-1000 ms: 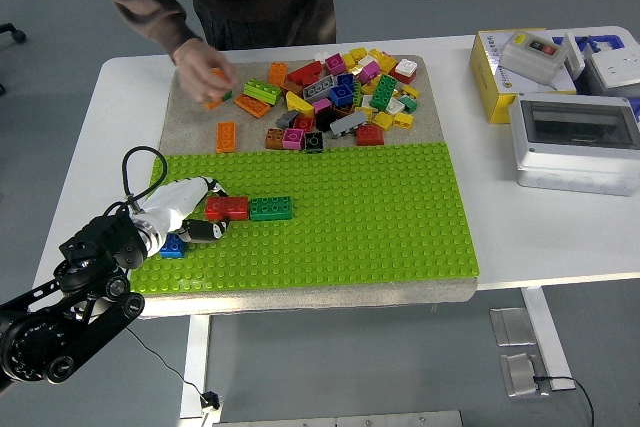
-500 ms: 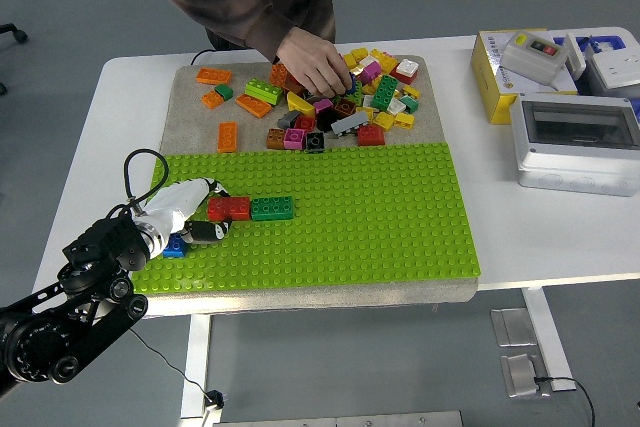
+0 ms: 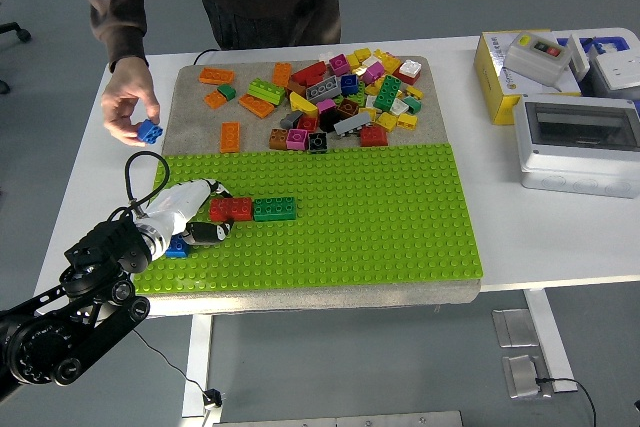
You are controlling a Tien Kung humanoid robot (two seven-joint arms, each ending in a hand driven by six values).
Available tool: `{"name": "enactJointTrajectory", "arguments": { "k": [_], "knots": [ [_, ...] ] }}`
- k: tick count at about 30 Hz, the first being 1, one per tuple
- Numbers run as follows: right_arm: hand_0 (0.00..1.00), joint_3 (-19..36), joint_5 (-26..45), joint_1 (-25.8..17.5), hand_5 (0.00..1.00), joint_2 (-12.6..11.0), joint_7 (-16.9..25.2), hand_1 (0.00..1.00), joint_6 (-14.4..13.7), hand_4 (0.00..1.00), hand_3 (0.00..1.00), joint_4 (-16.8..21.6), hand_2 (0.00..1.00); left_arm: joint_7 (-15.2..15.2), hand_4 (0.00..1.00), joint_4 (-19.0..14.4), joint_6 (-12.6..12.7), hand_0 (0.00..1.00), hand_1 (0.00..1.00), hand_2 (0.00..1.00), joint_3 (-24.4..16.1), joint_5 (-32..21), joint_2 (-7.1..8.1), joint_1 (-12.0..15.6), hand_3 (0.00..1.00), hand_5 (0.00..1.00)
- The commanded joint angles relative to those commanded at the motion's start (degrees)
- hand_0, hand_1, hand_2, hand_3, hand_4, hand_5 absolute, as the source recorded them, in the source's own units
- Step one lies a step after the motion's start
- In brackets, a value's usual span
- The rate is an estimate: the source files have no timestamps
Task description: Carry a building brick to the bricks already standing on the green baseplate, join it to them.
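1. the left hand (image 3: 190,217) rested on the green baseplate (image 3: 380,217), fingers curled around the red brick's left end.
2. the red brick (image 3: 230,209) and green brick (image 3: 273,209) lay just to its right, long axis left-right.

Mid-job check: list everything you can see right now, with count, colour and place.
Baseplate: one, green, table centre.
Joined bricks: two, red and green, baseplate left.
Blue brick: one, baseplate left edge, by the robot's hand.
Loose bricks: many, mixed colours, grey mat behind baseplate.
Yellow box: one, table right.
Grey enclosure: one, table right.
Small blue brick: one, held by person.
Person's hand: one, far left.
Left hand: white and black, beside red brick.
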Motion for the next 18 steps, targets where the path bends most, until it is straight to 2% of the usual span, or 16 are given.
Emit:
{"name": "enactJointTrajectory", "arguments": {
  "k": [1, 18],
  "knots": [
    [0.668, 0.0, 0.0, 0.0, 0.757, 0.0, 0.0, 0.64, 0.0, 0.594, 0.708, 0.0, 0.667, 0.0, 0.604, 0.0, 0.0, 0.998, 0.958, 0.942, 0.0, 0.0, -0.02, 0.0, 0.737, 0.225],
    [0.666, 0.5, 0.2, 0.1, 0.757, 0.0, 0.2, 0.64, 0.0, 0.593, 0.708, 0.0, 0.665, -0.6, 0.617, 0.0, 0.4, 0.998, 0.959, 0.944, -0.4, 0.0, -0.24, -0.3, 0.752, 0.238]
  ]
}}
